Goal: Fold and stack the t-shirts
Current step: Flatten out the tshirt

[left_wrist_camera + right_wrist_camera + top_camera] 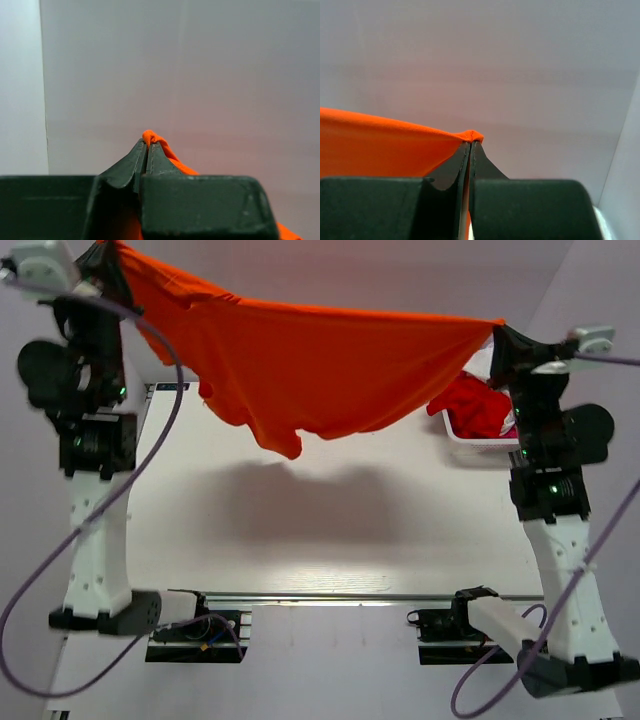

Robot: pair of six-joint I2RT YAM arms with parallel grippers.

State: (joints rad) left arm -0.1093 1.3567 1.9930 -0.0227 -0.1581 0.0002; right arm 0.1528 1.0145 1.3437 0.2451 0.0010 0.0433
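An orange t-shirt (300,365) hangs stretched high above the table between my two grippers. My left gripper (104,248) is shut on one corner at the top left, where a fold of orange cloth (152,137) pokes out past the tips of my left gripper (147,144). My right gripper (503,332) is shut on the opposite corner at the upper right; in the right wrist view the taut orange t-shirt (380,142) runs off to the left from my right gripper (471,142). The shirt's middle sags, with a sleeve dangling at its lowest point.
A white basket (470,445) stands at the back right of the table with a red t-shirt (475,405) heaped in it, partly behind the right arm. The white table (330,530) lies below the hanging shirt, bearing its shadow. A wall stands close behind both grippers.
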